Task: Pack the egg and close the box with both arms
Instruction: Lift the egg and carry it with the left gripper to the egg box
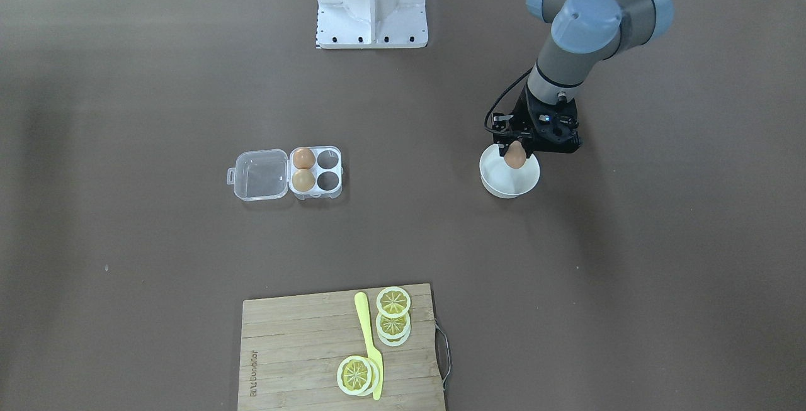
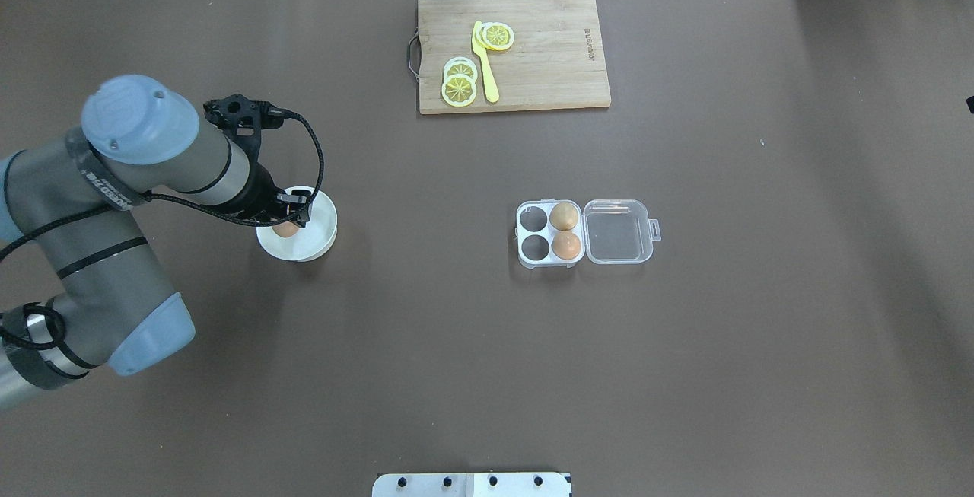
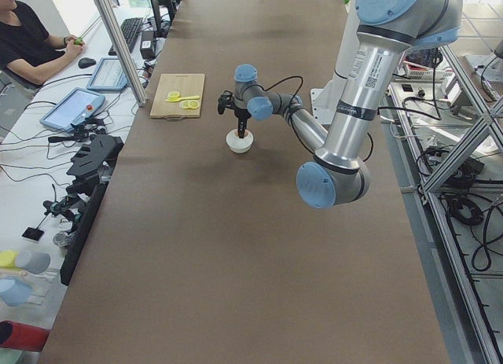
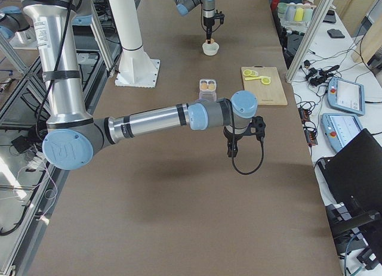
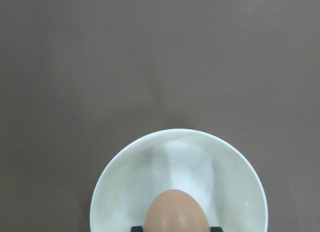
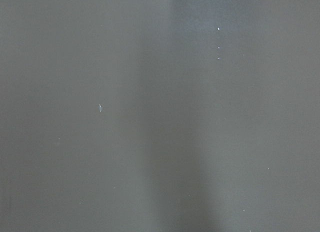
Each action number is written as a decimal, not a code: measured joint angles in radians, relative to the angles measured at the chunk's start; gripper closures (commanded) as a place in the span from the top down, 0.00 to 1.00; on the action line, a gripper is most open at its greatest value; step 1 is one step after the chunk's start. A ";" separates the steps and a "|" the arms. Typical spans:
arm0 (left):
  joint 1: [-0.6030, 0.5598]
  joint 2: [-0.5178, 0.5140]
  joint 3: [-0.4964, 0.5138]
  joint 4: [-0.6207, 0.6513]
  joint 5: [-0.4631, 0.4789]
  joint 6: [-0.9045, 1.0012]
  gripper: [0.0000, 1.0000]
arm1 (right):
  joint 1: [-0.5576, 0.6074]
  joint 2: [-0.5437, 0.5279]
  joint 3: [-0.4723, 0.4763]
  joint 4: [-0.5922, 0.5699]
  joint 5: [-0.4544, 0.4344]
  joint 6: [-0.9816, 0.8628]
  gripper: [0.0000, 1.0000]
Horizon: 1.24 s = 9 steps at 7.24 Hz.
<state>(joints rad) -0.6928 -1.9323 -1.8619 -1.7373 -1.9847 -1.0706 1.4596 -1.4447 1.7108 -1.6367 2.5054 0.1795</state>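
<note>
The left claw [image 1: 516,148] grips the egg [image 1: 516,158] above the bowl [image 1: 497,185], while the box [image 1: 286,174] lies well apart to its right, empty cells [image 1: 327,168] nearest.

Desk [image 1: 126,115] uniform matt brown. Bowl [image 1: 504,185] plain white; egg [image 1: 516,155] above it pinkish-orange; box [image 1: 260,175] clear with a whitish cell tray; boxed eggs [image 1: 304,158] orange-brown. Board [image 1: 296,348] at the desk's edge opposite the robot pale wood with plank stripes and dark lettering; lemon slices [image 1: 393,301] yellow with white rims and a spoked segment pattern; knife [image 1: 368,342] pale yellow; left arm [image 1: 557,65] grey with light blue caps and black cables; base [image 1: 371,2] white.
</note>
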 measured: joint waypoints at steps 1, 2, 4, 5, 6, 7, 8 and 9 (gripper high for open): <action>-0.005 -0.017 -0.028 -0.006 0.010 -0.076 0.00 | -0.006 0.020 0.009 0.000 0.001 0.016 1.00; -0.002 -0.052 -0.036 -0.021 0.045 -0.161 0.00 | -0.017 0.044 0.013 0.001 0.001 0.052 1.00; 0.073 -0.097 -0.005 -0.146 0.198 -0.335 0.00 | -0.052 0.076 0.013 0.070 0.016 0.178 1.00; 0.136 -0.111 0.013 -0.206 0.306 -0.395 0.00 | -0.082 0.080 0.006 0.158 0.020 0.287 1.00; 0.205 -0.131 0.027 -0.237 0.420 -0.456 0.00 | -0.123 0.081 -0.002 0.255 0.019 0.407 1.00; 0.283 -0.149 0.035 -0.251 0.545 -0.507 0.00 | -0.155 0.082 -0.005 0.318 0.018 0.488 1.00; 0.372 -0.166 0.052 -0.280 0.698 -0.534 0.00 | -0.169 0.083 -0.005 0.348 0.017 0.527 1.00; 0.437 -0.184 0.087 -0.321 0.824 -0.543 0.00 | -0.176 0.085 -0.003 0.360 0.017 0.542 1.00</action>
<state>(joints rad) -0.2558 -2.1165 -1.7745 -2.0581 -1.1610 -1.6139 1.2834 -1.3596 1.7076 -1.2768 2.5220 0.7215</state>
